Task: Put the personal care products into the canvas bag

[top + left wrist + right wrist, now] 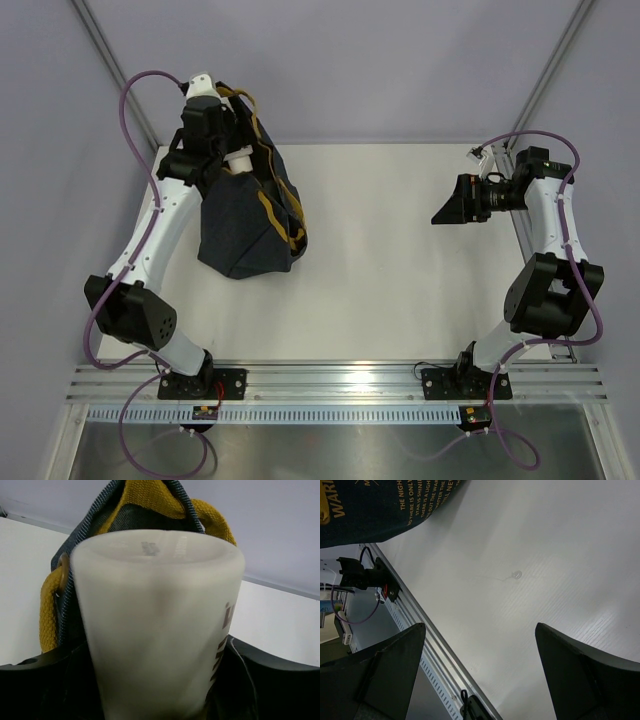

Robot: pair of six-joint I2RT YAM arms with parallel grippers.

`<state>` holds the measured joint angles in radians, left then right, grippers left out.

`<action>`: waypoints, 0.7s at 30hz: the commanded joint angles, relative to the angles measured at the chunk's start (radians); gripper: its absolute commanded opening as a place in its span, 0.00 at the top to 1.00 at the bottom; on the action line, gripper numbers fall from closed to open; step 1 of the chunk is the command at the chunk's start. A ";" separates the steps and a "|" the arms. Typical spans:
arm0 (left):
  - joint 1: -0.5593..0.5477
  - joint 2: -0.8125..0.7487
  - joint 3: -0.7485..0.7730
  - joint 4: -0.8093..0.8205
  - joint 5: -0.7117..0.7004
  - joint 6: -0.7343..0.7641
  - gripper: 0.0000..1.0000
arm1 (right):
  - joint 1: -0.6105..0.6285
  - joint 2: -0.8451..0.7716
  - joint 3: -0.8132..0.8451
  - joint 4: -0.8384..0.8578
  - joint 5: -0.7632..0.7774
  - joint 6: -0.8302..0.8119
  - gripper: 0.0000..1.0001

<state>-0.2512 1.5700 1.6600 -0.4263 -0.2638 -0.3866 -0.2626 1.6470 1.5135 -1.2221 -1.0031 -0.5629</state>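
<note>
The canvas bag [250, 225], dark navy with mustard handles, stands at the table's back left. My left gripper [228, 162] hovers over its mouth, opening around a cream tube [240, 160]. In the left wrist view the cream tube [160, 620] fills the frame between my dark fingers [272, 672], with the bag's mustard handle [145, 497] right behind it. My right gripper [447, 213] hangs open above the right side of the table, nothing between its fingers. The right wrist view has that open gripper [480, 647] over bare table and a corner of the bag [370, 505] with gold print. No other personal care products show.
The white table [400, 260] ends at an aluminium rail [340, 380] along the near edge, also seen as the rail [422, 625] in the right wrist view. Grey walls and metal frame posts [110, 50] close the back and sides.
</note>
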 commanded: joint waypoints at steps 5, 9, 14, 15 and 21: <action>0.018 -0.021 0.073 0.080 0.061 -0.095 0.01 | 0.002 -0.044 -0.010 0.022 0.044 0.001 0.00; 0.043 -0.027 0.090 0.080 0.110 -0.139 0.01 | 0.003 -0.046 -0.007 0.027 0.049 0.003 0.00; 0.058 -0.067 0.080 0.122 0.175 -0.140 0.01 | 0.003 -0.062 0.013 0.041 0.081 0.001 0.00; 0.059 -0.077 0.066 0.141 0.249 -0.106 0.01 | 0.003 -0.072 0.019 0.073 0.099 0.004 0.01; 0.064 -0.252 -0.054 0.265 0.613 0.099 0.01 | 0.003 -0.295 -0.064 0.543 0.515 0.211 0.00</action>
<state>-0.1879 1.4532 1.6463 -0.2886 0.1062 -0.4126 -0.2619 1.5021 1.4742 -1.0042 -0.7216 -0.4637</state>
